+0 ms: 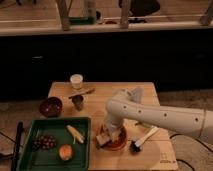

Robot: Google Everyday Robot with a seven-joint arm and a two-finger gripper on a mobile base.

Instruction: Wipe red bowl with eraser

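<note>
The red bowl (119, 144) sits on the wooden table (145, 92) near its front edge, mostly covered by my white arm (150, 114). My gripper (106, 138) reaches down into the bowl's left side. A small block with a pale top and dark base, the eraser (103, 140), sits at the gripper's tip against the bowl's left rim. The arm hides much of the bowl's inside.
A green tray (30, 155) at front left holds grapes (45, 142), a banana (75, 133) and an orange fruit (65, 152). A dark maroon bowl (50, 106), a metal cup (78, 102), a white cup (76, 81) and a black-and-white brush (142, 140) stand around.
</note>
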